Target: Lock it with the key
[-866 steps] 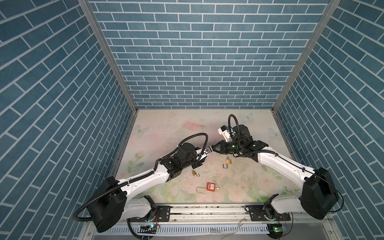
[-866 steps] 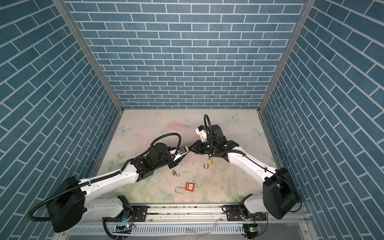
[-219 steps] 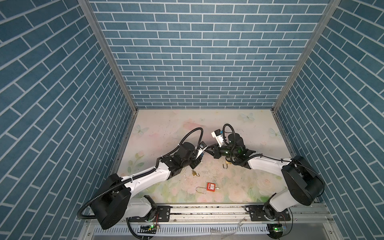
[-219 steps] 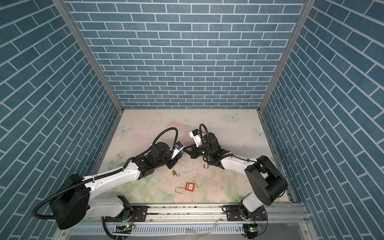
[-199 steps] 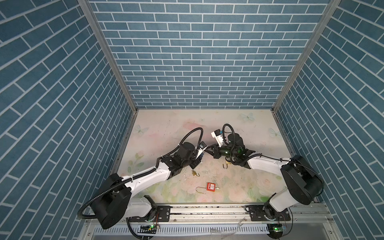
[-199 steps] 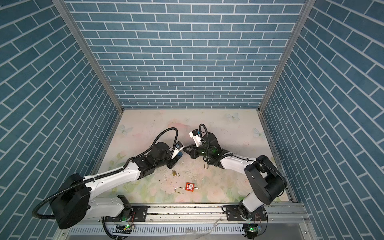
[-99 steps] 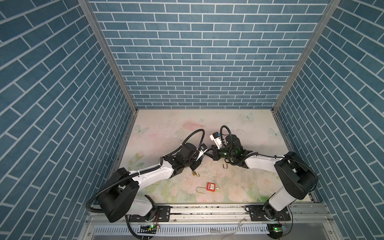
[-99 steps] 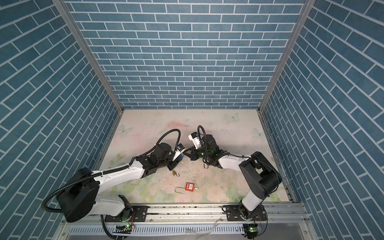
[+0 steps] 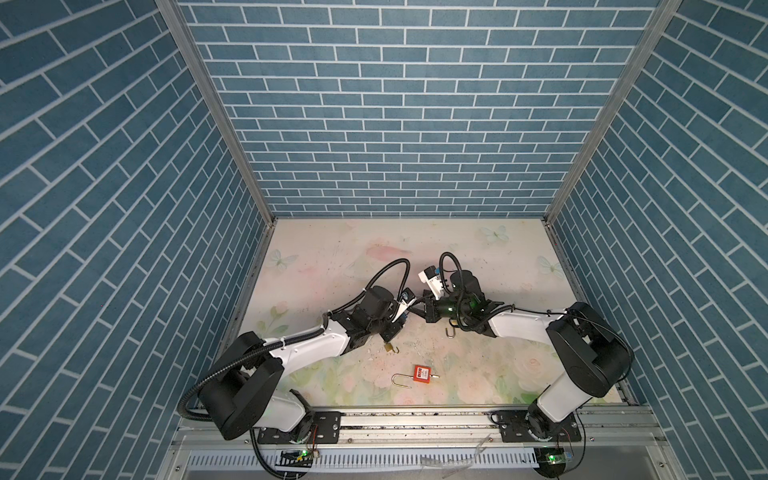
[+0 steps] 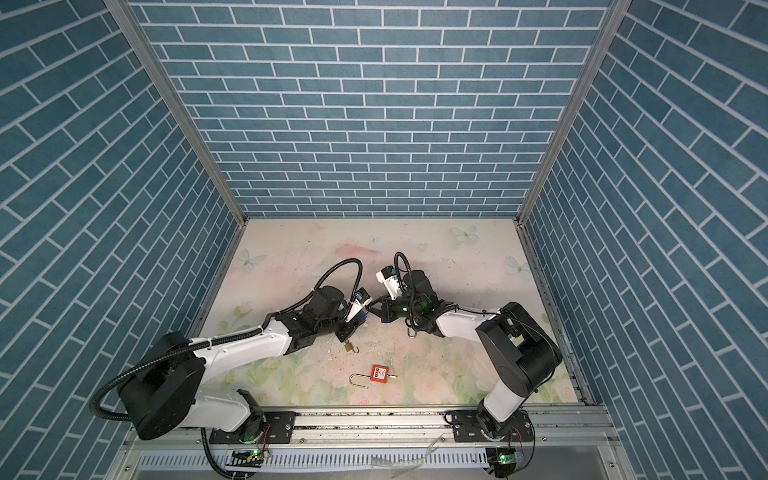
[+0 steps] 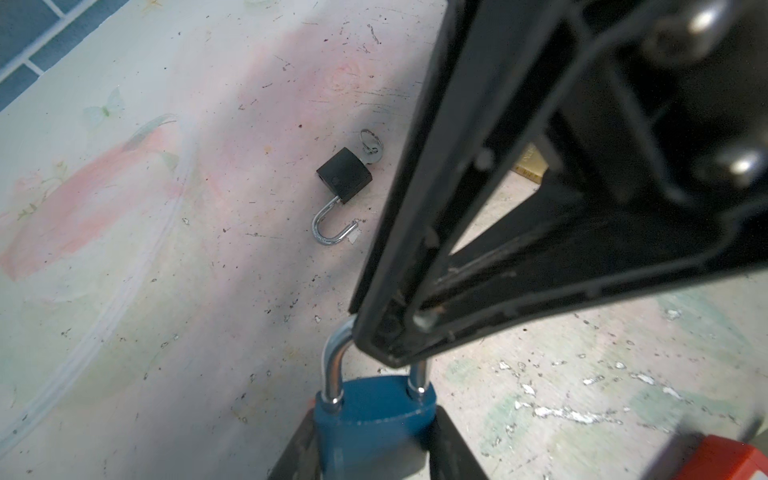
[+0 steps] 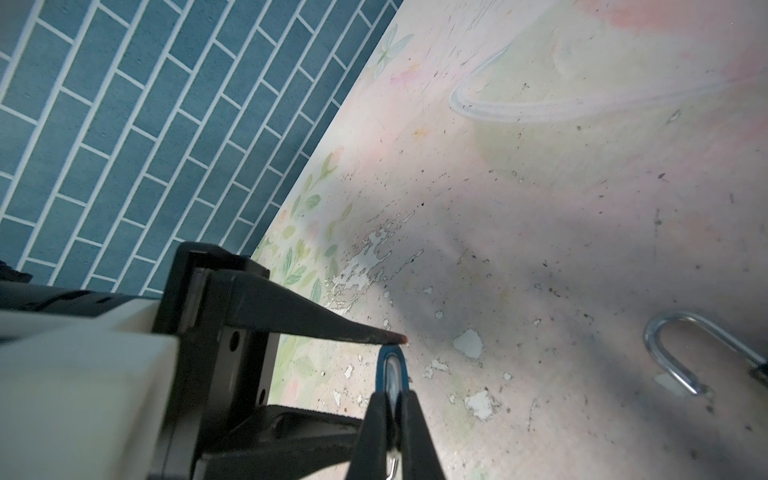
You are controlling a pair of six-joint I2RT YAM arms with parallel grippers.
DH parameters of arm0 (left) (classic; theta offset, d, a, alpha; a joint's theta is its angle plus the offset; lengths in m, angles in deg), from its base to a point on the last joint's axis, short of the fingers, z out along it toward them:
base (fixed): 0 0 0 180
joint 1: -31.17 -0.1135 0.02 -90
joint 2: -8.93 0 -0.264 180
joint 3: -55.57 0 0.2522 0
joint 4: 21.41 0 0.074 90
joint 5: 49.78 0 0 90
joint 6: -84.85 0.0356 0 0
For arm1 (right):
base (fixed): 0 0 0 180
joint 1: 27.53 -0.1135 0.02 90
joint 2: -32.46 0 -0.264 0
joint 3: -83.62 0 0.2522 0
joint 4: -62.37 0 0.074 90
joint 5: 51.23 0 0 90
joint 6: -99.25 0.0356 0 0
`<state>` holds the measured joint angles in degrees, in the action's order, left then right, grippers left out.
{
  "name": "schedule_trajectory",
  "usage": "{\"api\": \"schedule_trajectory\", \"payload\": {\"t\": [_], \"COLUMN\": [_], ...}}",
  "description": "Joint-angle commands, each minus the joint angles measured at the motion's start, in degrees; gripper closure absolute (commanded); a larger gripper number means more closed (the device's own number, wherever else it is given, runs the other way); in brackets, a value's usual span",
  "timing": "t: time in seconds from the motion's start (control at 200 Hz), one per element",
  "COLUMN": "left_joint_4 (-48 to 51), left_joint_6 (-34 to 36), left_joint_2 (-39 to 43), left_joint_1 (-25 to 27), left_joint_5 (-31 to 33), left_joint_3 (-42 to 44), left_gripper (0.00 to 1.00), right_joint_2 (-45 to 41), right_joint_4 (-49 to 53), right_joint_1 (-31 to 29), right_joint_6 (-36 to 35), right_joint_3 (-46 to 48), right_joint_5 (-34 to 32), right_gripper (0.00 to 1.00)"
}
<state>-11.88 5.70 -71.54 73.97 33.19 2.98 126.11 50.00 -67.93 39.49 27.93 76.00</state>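
The left pincer (image 11: 374, 434) is clamped on the blue lock (image 11: 376, 401), with one finger on each side of its body. The lock's silver loop (image 11: 332, 361) sticks out past the fingertips. Both ends of the loop look pushed into the body. The right pincer (image 12: 392, 399) is squeezed tight on the blue lock's silver loop. The two pincers meet tip to tip, and the right pincer's tip sits right at the blue lock's loop. A black lock (image 11: 344, 174) lies on the table (image 11: 166, 249) out in front of the left pincer, with its loop open. A gold lock (image 9: 389, 347) lies near the left pincer. A red lock (image 9: 422, 372) lies farther from both pincers.
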Motion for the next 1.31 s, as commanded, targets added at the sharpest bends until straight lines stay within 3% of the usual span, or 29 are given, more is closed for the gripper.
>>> {"api": "schedule_trajectory", "payload": {"t": [0.0,0.17,0.615,1.025,1.3], "left_joint_4": [-56.7,-41.4,-11.7,-6.1,-7.0], "left_joint_6": [1.5,8.7,23.1,30.0,27.7], "left_joint_2": [4.6,7.7,11.3,10.0,9.0], "left_joint_1": [0.7,1.2,2.9,4.7,4.8], "left_joint_5": [-9.6,-14.5,-9.1,-10.0,-10.7], "left_joint_3": [-4.9,-3.1,-5.4,-5.8,-7.3], "left_gripper": [1.00,1.00,1.00,1.00,1.00], "right_joint_2": [0.6,-5.1,-12.5,-13.2,-12.1], "right_joint_4": [13.4,17.0,27.4,26.6,23.5], "right_joint_1": [-3.7,0.1,3.6,3.6,3.6], "right_joint_6": [1.7,-0.2,-7.2,-9.0,-7.7], "right_joint_3": [4.5,4.4,1.3,0.6,1.7], "right_joint_5": [8.0,6.9,8.2,11.1,12.0], "right_gripper": [1.00,1.00,1.00,0.98,1.00]}}
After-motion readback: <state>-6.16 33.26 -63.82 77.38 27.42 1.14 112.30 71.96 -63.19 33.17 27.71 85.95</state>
